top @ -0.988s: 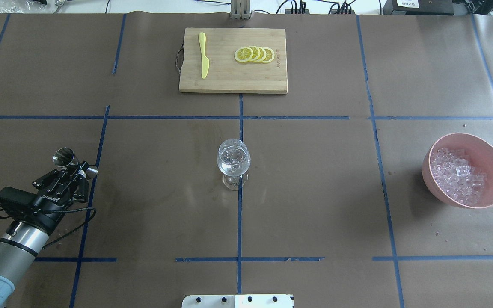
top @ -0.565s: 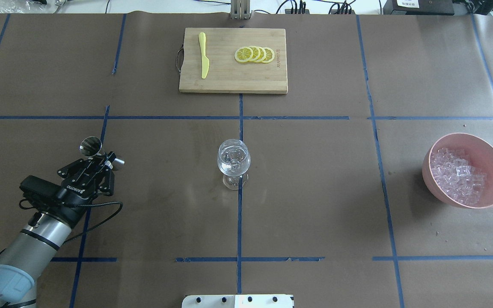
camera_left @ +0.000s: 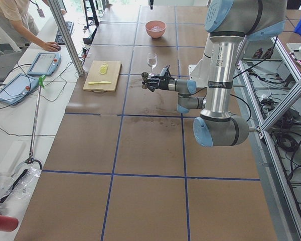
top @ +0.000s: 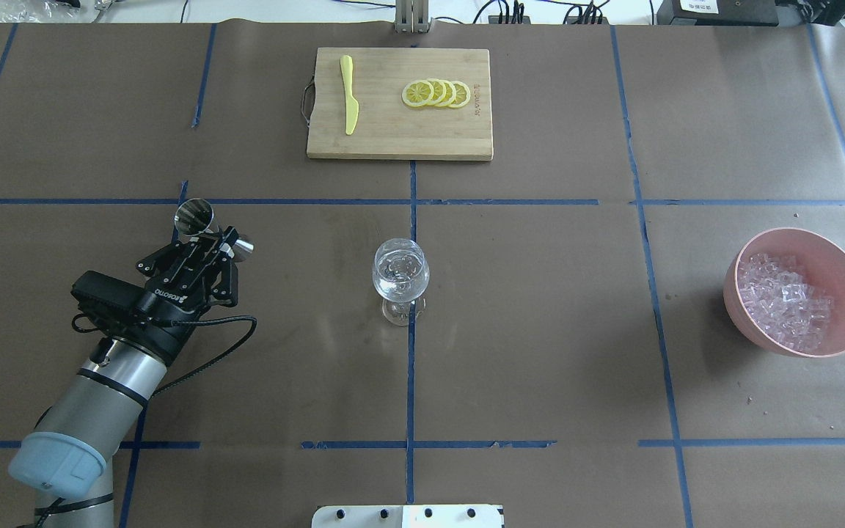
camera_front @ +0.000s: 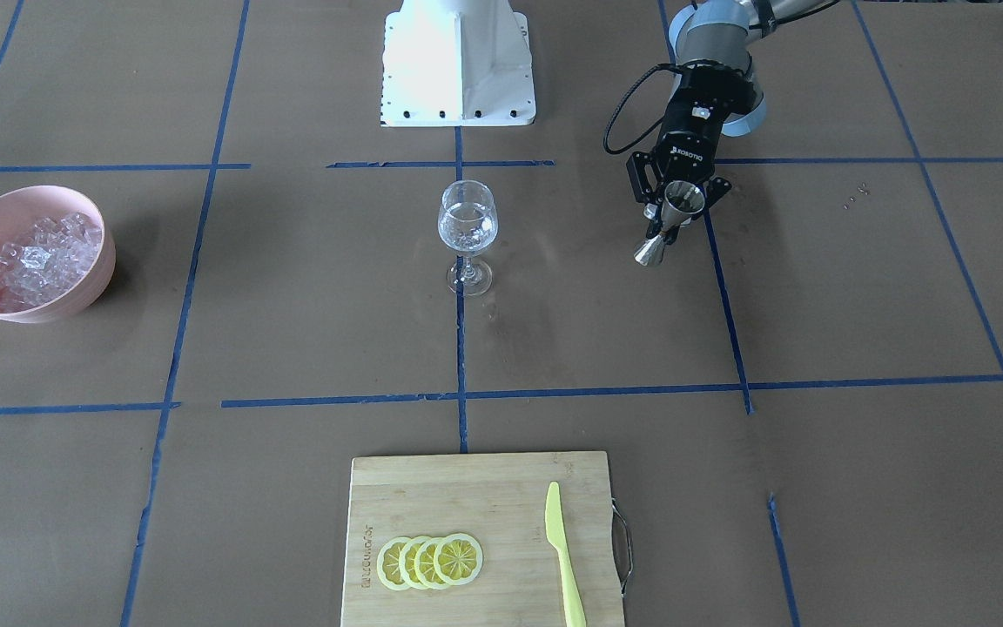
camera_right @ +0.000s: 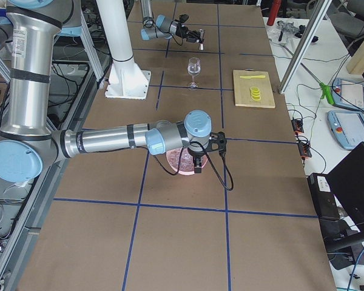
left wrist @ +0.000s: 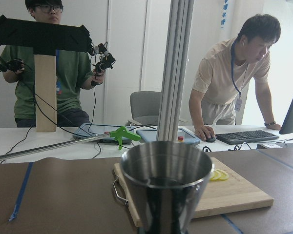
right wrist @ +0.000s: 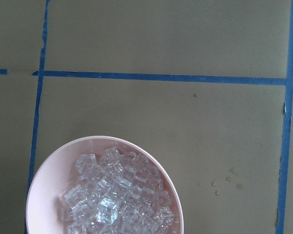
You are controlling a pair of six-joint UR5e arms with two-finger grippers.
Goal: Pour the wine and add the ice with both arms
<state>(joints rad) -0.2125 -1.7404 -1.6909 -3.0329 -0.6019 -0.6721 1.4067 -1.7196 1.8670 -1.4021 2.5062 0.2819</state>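
Note:
My left gripper (top: 213, 243) is shut on the waist of a steel jigger (top: 194, 215), held tilted above the table to the left of the wine glass (top: 400, 275). The glass stands upright at the table's middle with clear wine in it; it also shows in the front view (camera_front: 467, 228). In the left wrist view the jigger's cup (left wrist: 166, 187) fills the foreground. A pink bowl (top: 844, 271) of ice cubes (top: 782, 299) sits at the far right. My right gripper (camera_right: 198, 162) hangs high over that bowl; I cannot tell whether it is open. The right wrist view looks down on the ice (right wrist: 112, 200).
A wooden cutting board (top: 400, 136) at the back middle carries lemon slices (top: 437, 93) and a yellow knife (top: 349, 95). The white pedestal (camera_front: 458, 61) stands at the robot's side. Two people are beyond the table's far edge in the left wrist view.
My left arm has moved forward and to the right, towards the wine glass, carrying the jigger. The glass, the bowl and the board have not moved.

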